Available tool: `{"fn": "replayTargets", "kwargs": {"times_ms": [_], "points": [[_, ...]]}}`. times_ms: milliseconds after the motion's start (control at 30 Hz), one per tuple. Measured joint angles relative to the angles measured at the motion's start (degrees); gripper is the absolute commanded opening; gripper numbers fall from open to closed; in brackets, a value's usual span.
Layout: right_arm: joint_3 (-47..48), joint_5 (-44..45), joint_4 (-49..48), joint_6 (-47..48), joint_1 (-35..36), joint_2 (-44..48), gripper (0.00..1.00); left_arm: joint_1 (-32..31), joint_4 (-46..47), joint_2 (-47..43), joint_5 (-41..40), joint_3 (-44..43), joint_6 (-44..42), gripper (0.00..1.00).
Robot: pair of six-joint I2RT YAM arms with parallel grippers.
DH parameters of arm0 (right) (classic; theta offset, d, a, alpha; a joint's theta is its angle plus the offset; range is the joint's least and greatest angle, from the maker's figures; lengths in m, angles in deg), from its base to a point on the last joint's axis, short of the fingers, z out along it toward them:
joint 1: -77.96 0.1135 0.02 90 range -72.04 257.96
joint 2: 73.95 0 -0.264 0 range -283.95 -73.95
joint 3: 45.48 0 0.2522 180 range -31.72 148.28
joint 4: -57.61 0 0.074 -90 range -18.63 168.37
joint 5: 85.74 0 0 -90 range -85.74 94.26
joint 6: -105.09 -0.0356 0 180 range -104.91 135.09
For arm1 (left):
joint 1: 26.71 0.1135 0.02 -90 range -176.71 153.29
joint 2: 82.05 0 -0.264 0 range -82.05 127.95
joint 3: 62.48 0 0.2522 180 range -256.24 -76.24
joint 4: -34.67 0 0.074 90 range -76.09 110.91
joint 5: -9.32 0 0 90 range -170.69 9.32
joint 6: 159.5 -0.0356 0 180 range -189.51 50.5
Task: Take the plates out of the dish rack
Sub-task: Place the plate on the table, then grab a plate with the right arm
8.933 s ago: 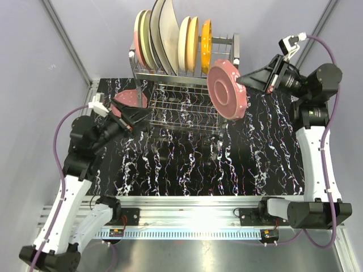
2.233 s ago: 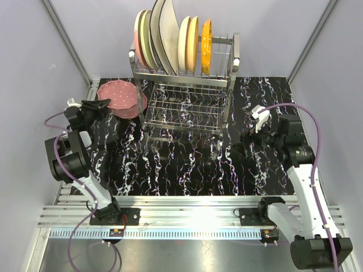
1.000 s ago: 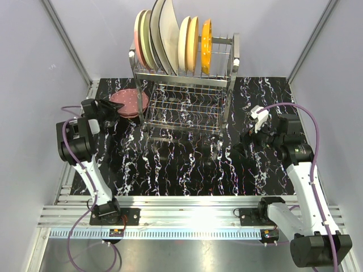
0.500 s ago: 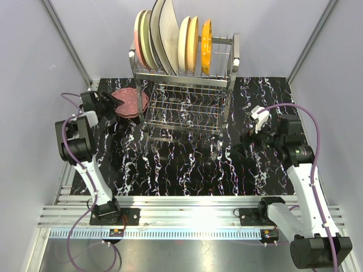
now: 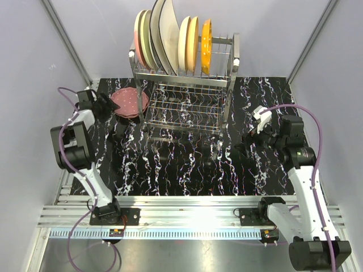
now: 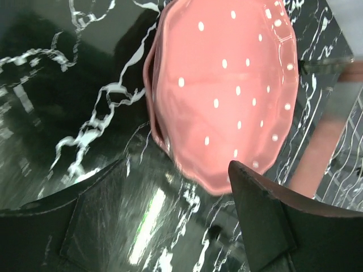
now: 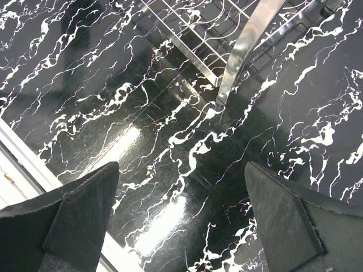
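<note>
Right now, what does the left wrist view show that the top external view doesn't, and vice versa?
Only the left wrist view: the white dots on the speckled pink plate up close, what looks like a second rim under it, and the left gripper open with nothing between its fingers. Only the top external view: the upright plates in the dish rack, and the right arm. Both: the pink plate lying flat on the black marbled table beside the rack.
</note>
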Motion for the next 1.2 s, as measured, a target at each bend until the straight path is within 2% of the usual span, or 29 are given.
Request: {"fn": "replayTargets", "kwargs": {"times_ms": [200,233,267,333,433,633,867,1067,1200], "points": [[-0.26,-0.11,-0.07,0.2,-0.02,1.22,1.0,0.0,-1.99,-14.34,-1.84,7.17,-3.85,0.77],[-0.28,-0.33,-0.02,0.28,-0.02,1.42,1.0,0.0,-1.84,-18.18,-1.79,8.85,-4.24,0.82],[-0.28,-0.68,0.0,0.46,-0.04,1.53,1.0,-0.02,-1.97,-22.03,-1.79,10.4,-4.85,0.84],[0.15,-1.6,0.92,0.98,-0.07,1.46,1.0,-0.24,-1.84,-29.81,-1.79,12.96,-6.1,0.99],[2.95,-2.78,3.98,1.73,-0.09,0.5,1.0,-0.96,-1.05,-42.49,-1.7,17.11,-7.98,0.99],[18.58,-7.39,11.82,1.9,-0.11,-6.03,1.0,-2.34,-0.39,-61.72,0.02,23.12,-10.51,0.99],[38.42,-10.54,16.52,-2.25,1.31,-16.41,0.99,-6.32,-2.95,-69.31,1.22,29.83,-11.47,0.99],[56.98,-6.93,17.7,-7.85,11.78,-28.48,0.96,-10.29,-8.46,-72.0,1.36,30.67,-15.98,0.99],[66.23,-4.9,16.13,-13.75,14.8,-35.12,0.91,-14.05,-10.14,-76.32,0.66,31.95,-20.33,0.99]]}}
